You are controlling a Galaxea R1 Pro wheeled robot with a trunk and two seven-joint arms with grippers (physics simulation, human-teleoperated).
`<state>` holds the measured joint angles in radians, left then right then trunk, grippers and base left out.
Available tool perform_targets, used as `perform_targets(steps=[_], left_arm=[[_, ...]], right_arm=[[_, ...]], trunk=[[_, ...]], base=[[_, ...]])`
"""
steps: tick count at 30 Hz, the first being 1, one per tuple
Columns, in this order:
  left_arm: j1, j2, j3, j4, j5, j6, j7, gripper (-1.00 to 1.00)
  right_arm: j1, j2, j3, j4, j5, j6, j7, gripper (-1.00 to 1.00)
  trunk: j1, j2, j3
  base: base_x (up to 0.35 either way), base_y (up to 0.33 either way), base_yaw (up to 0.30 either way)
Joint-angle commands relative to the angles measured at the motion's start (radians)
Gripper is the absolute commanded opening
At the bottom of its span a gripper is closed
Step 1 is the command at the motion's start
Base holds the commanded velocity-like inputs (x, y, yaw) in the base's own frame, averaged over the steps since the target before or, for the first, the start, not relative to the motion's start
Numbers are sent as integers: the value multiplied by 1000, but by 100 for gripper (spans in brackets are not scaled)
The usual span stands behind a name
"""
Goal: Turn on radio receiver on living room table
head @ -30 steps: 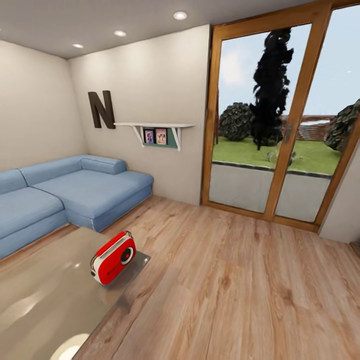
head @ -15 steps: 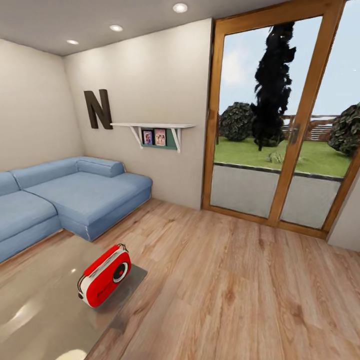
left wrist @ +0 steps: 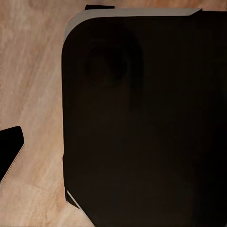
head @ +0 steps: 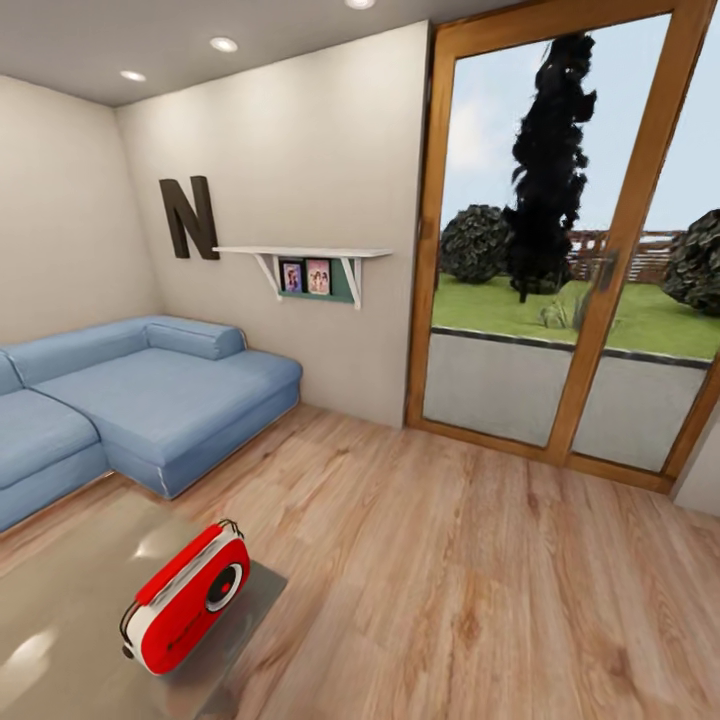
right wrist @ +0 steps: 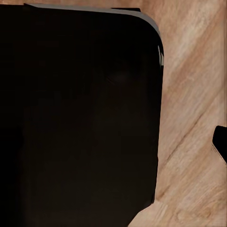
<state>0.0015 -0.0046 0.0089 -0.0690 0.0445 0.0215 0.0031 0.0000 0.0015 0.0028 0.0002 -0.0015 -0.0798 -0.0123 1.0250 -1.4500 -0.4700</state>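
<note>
You were on the approach step: the radio receiver (head: 185, 598) stood on the tabletop (head: 60, 620) near its corner, low and to your left. How either arm's jaws stood I cannot tell. Next, you needed to close in and reach its face.

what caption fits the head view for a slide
Red radio receiver standing at the corner of the glossy table, blue sofa behind it, glass doors to the garden.
</note>
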Motion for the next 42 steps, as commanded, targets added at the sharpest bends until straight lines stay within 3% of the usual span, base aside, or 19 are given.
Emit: perform_targets(steps=[1,18,27,42], left_arm=[[0,0,0,0,0,0,0,100],[0,0,1,-1,-2,-8,0,100],[0,0,1,-2,-2,-14,0,100],[0,0,2,-2,-2,-14,0,100]], right_arm=[[0,0,0,0,0,0,0,100],[0,0,0,0,1,3,0,100],[0,0,0,0,3,3,0,100],[0,0,0,0,3,3,0,100]], trunk=[[0,0,0],[0,0,0],[0,0,0],[0,0,0]], base=[[328,0,0],[312,0,0],[34,0,27],[1,0,256]])
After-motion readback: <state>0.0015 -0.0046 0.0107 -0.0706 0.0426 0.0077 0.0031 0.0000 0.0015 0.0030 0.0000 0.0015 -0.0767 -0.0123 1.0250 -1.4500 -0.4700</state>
